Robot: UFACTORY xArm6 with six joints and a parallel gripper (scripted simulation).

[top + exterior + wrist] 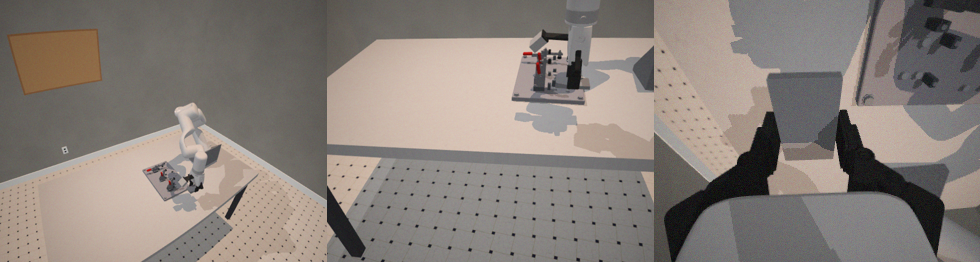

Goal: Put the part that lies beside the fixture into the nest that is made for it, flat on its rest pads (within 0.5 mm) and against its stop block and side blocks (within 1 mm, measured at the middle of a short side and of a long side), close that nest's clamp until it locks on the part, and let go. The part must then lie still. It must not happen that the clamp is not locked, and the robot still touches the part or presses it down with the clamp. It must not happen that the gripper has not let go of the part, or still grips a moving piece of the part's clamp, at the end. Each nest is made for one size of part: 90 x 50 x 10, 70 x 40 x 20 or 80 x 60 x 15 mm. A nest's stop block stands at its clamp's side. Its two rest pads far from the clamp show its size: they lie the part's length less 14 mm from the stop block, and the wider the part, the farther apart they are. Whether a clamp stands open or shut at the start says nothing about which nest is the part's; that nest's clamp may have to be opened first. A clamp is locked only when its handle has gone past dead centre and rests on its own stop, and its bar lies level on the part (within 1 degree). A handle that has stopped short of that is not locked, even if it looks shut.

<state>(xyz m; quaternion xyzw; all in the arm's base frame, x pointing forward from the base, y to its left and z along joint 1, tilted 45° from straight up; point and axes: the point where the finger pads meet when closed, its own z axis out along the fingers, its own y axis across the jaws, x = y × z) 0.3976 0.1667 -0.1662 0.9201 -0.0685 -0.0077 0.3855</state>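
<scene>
Top view: we see the white arm (191, 141) bent down over the table (109, 191), its gripper (197, 187) just beside the right edge of the grey plate (159, 188) that carries three clamps with red handles (149, 170). The block itself is too small for us to make out here.

Exterior view: the gripper (574, 79) hangs vertical at the plate's (523, 94) right side, with the grey block (584, 83) showing at its tip, beside the plate. Two red handles (538, 68) stand up; one (527, 53) lies flat.

Wrist view: we note the jaws pinching the grey block (804, 107) by its two long faces, one black finger (765, 145) on each side. The block is off the table, with its shadow below. The plate's corner (869, 97) sits to the upper right, apart from the block.
</scene>
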